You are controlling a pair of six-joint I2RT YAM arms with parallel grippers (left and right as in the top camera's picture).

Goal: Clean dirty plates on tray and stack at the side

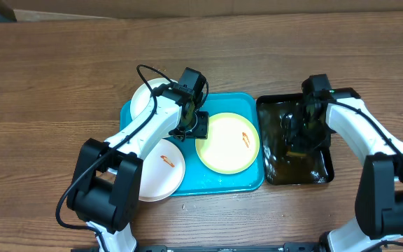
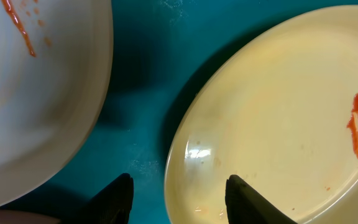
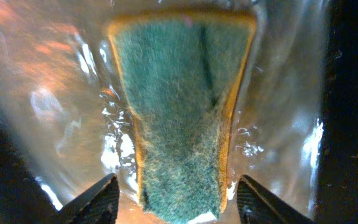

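The tray [image 1: 233,101] sits on the bench [image 1: 47,70], holding a yellow-rimmed plate [image 1: 222,150] at 3 o'clock, a far white plate [image 1: 142,99] at 10 o'clock and a near white plate [image 1: 163,175] at 7 o'clock, overhanging the rim. The left fingers [image 1: 193,127] hang released, straddling the yellow-rimmed plate's 10 o'clock edge. The right fingers [image 1: 299,134] stand released either side of a green sponge [image 3: 179,112] in the water tub [image 1: 275,164] at the tray's 3 o'clock
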